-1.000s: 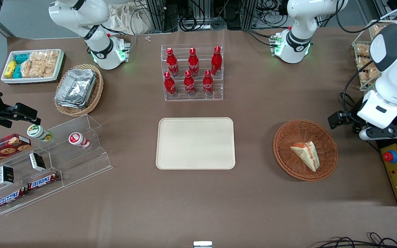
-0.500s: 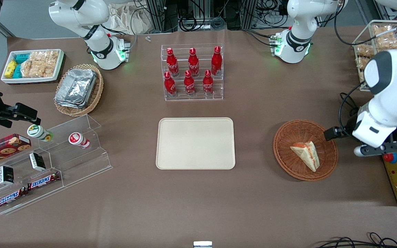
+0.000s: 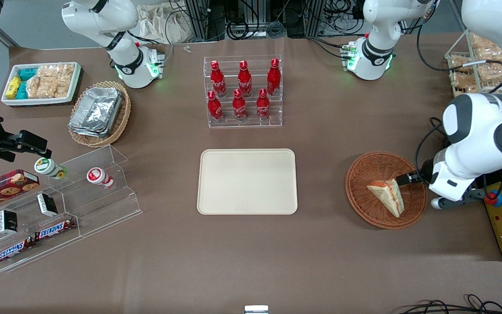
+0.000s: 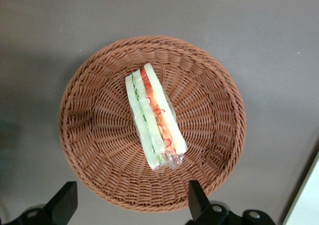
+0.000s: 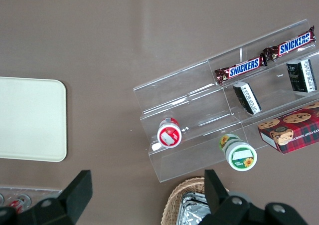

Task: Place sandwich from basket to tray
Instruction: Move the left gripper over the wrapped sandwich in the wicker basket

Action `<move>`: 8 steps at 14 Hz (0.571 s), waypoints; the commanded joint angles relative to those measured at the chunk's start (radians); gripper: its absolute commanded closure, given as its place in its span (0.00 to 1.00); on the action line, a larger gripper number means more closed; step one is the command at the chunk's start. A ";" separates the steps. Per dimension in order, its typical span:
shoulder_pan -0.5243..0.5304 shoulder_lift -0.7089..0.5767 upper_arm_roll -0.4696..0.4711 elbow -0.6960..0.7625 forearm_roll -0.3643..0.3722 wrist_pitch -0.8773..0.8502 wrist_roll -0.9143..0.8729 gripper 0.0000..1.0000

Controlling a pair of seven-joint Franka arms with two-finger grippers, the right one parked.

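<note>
- The brown surface [image 3: 329, 244] carries everything, and its middle is taken by the cream tray [image 3: 247, 181], lying flat with nothing on it; the tray sits nearer the front camera than the clear rack of red cola bottles [image 3: 243, 91].
- A stepped clear display stand [image 3: 66, 205] lies toward the parked arm's end, holding two Snickers bars [image 3: 37, 240], small dark packets and two round-capped cups; a red cookie box [image 3: 3, 186] rests on its top step.
- The reddish-brown wicker basket [image 3: 386, 190] sits toward the working arm's end, well apart from the tray; in the wrist view its round woven bowl [image 4: 152, 122] is seen from straight above.
- A tan wicker basket of foil containers [image 3: 99, 113] and a white tray of packaged snacks [image 3: 41, 83] stand farther from the front camera.
- The tool [image 3: 408, 179] hangs over the basket's rim on the working arm's end, its dark tip close beside the sandwich; its two fingers [image 4: 64, 201] stand wide apart, open, holding nothing.
- The sandwich [image 3: 387, 196] lies in the basket, wrapped in clear film; its white, green and orange-red layers [image 4: 154, 117] face upward.
</note>
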 commanded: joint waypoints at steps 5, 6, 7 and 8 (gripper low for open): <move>0.002 0.087 -0.007 0.000 0.009 0.091 -0.086 0.00; 0.000 0.098 -0.007 0.000 0.009 0.116 -0.109 0.00; -0.004 0.108 -0.007 0.000 0.009 0.136 -0.132 0.00; -0.004 0.119 -0.007 0.002 0.010 0.156 -0.147 0.00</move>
